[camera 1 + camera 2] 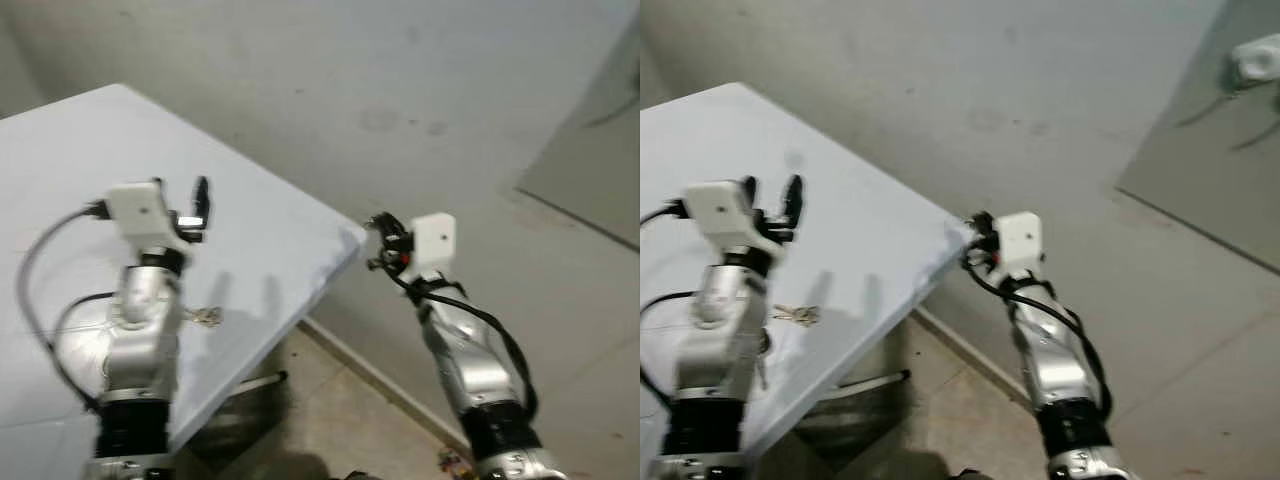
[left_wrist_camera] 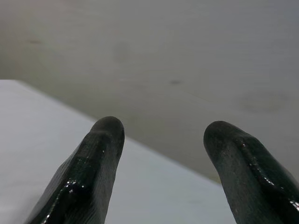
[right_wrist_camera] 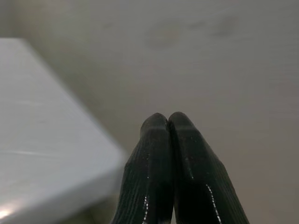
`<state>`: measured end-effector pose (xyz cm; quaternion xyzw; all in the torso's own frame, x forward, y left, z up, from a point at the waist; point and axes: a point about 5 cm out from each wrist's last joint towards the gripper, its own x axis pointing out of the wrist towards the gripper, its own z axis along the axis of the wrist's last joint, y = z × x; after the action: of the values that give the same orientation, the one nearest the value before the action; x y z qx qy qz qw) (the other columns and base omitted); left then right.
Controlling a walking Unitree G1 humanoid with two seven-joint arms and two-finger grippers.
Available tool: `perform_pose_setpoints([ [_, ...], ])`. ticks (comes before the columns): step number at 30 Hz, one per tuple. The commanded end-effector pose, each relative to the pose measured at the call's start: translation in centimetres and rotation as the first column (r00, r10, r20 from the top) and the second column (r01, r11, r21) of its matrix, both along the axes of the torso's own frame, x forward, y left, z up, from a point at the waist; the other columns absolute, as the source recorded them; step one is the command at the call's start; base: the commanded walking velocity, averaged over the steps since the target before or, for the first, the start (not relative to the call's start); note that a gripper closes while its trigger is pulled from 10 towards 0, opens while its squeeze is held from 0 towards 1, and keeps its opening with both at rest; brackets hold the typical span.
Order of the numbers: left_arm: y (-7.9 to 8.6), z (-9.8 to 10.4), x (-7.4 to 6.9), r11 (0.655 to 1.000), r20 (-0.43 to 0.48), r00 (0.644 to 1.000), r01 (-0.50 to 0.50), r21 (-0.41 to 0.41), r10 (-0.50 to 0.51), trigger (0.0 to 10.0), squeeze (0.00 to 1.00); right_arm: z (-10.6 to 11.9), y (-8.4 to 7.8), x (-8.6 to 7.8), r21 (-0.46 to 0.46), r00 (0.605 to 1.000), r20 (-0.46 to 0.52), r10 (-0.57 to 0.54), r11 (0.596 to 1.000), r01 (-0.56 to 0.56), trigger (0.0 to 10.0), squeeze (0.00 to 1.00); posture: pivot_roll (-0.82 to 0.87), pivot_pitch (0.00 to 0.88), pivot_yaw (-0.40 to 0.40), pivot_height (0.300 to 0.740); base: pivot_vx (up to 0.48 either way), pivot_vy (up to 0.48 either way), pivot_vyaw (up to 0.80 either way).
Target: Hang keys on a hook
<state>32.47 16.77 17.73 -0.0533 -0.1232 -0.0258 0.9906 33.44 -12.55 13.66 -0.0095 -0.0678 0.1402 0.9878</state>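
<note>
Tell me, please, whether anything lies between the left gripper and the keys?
Nothing visible does. The keys lie bare on the table, below and just behind the open left gripper, beside its own arm.

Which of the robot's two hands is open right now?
The left hand, over the white table, has its fingers spread apart. The right hand, past the table's corner, has its fingers pressed together.

Table [image 1: 270,240] smooth, matt white, probably plastic; keys [image 1: 797,316] shiny metal; wall [image 1: 400,110] matt, stained; fingers [image 2: 93,172] glossy black.
</note>
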Motion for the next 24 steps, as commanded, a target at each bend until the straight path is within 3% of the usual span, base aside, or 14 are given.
perform_pose_setpoints([
  [1, 0.60, 0.10, -0.04, 1.000, -0.003, 1.000, -0.020, 0.008, 0.020, 10.0, 0.00, 0.25, 0.48, -0.03, 0.003, 1.000, 0.009, 0.015, 1.000, -0.015, 10.0, 0.00, -0.07, 0.095, -0.070, 0.740, 0.000, 0.000, -0.79],
  [15, 0.34, 0.00, 0.02, 1.000, -0.008, 1.000, -0.005, 0.007, 0.005, 10.0, 0.00, 0.21, 0.60, -0.07, 0.002, 1.000, 0.008, 0.019, 1.000, -0.019, 10.0, 0.00, -0.07, 0.085, -0.072, 0.740, 0.000, 0.000, -0.79],
  [24, -0.27, -0.46, 0.01, 0.999, -0.048, 0.998, 0.025, -0.047, -0.028, 10.0, 0.00, -0.03, 0.42, -0.25, -0.011, 1.000, 0.004, 0.025, 1.000, -0.025, 10.0, 0.00, -0.08, 0.069, -0.078, 0.740, 0.000, 0.000, -0.12],
])
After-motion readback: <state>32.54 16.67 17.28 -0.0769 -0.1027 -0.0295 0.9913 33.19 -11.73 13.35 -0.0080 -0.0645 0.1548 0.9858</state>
